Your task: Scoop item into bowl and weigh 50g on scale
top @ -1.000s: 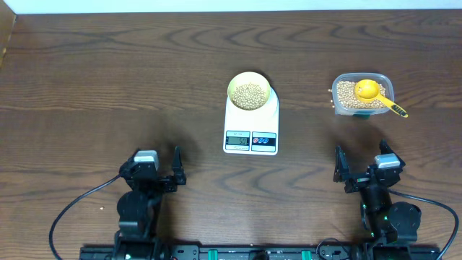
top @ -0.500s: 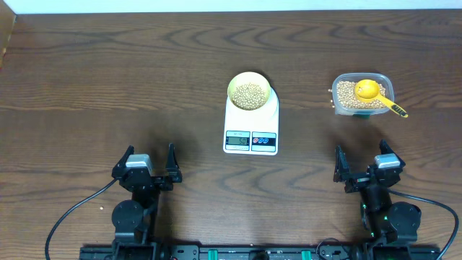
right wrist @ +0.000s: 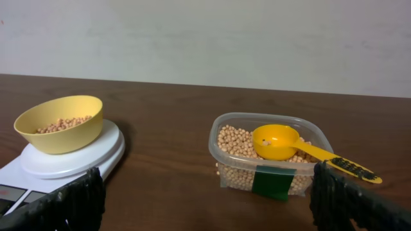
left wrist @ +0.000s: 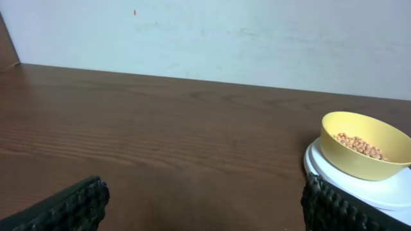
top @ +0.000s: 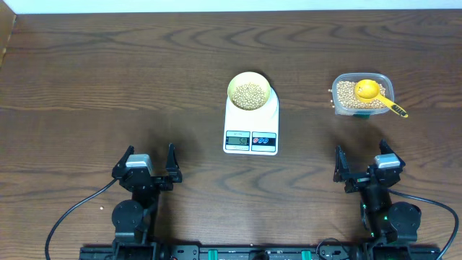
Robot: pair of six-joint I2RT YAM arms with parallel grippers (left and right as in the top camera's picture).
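- Scale (top: pixel 250 126): white, near the middle of the table (top: pixel 108 72); display and coloured buttons along its 6 o'clock edge.
- Bowl (top: pixel 230 91): pale yellow, upright on the scale's platform at the 12 o'clock end.
- Beans (top: pixel 250 94): a shallow layer in the bowl; many more fill the tub.
- Tub (top: pixel 346 75): clear plastic, at 3 o'clock from the bowl, well apart from the scale.
- Scoop (top: pixel 368 89): yellow, cup resting on the tub's beans, handle over the rim toward 4 o'clock.
- Left gripper (top: pixel 149 153): at 8 o'clock from the scale, jaws spread wide, nothing between them.
- Right gripper (top: pixel 360 153): at 4 o'clock from the scale, jaws spread wide, nothing between them.
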